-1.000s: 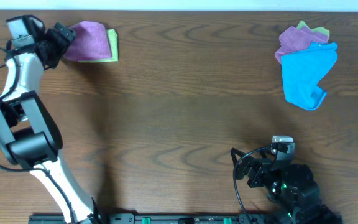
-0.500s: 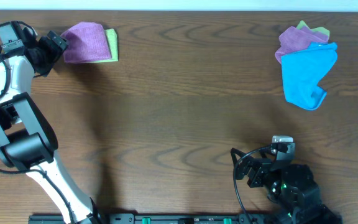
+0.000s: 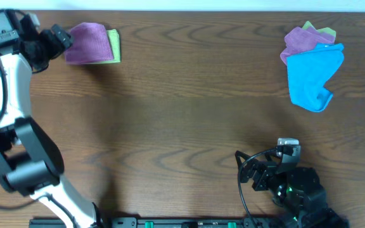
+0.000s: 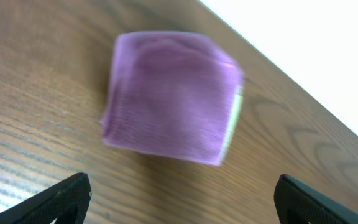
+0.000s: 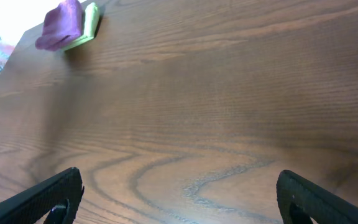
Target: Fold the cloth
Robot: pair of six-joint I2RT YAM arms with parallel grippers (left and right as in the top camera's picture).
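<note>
A folded purple cloth lies on a folded green cloth at the table's far left; the stack also shows in the left wrist view and the right wrist view. My left gripper is open and empty just left of the stack, apart from it. A crumpled blue cloth lies at the far right, overlapping a loose purple cloth and a green one. My right gripper is open and empty near the front edge.
The wooden table spans the view. The table's far edge runs just behind the folded stack in the left wrist view. The right arm's base and cables sit at the front right.
My left arm has risen beside the folded stack, the gripper open. The cloths and the right arm have not moved.
</note>
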